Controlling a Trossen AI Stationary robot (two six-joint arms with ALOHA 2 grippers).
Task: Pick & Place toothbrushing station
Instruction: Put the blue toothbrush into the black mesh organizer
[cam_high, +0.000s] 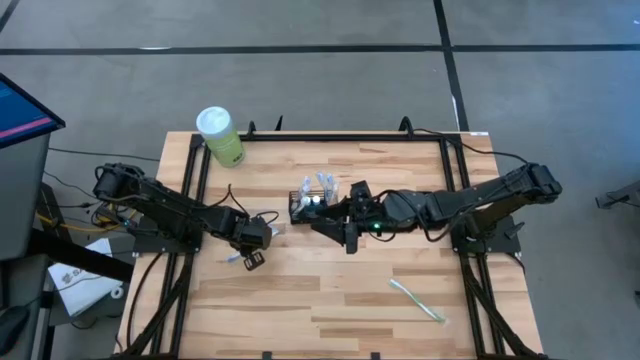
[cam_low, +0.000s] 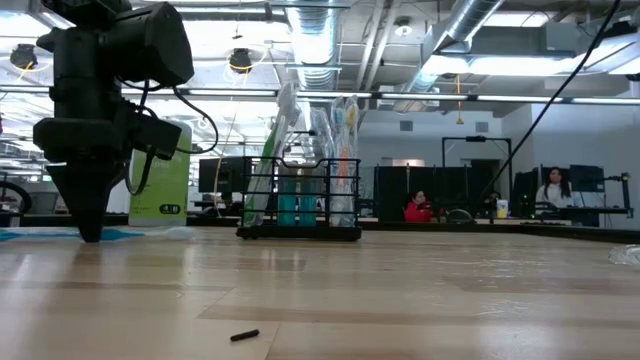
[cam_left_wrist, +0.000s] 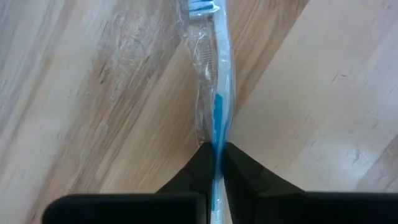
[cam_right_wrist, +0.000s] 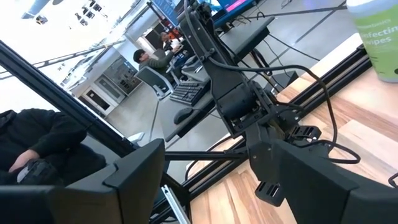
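Two matte black jointed arms, loose black cables looped alongside; right arm lit by a small green light.

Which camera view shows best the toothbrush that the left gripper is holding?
The left wrist view: the left gripper is shut on the wrapped blue toothbrush, seen close. The high view shows only a small pale bit beside the gripper. In the low view I cannot make it out, and the right wrist view does not show it.

Grey floor, exposed ceiling ducts, perhaps distant office desks.
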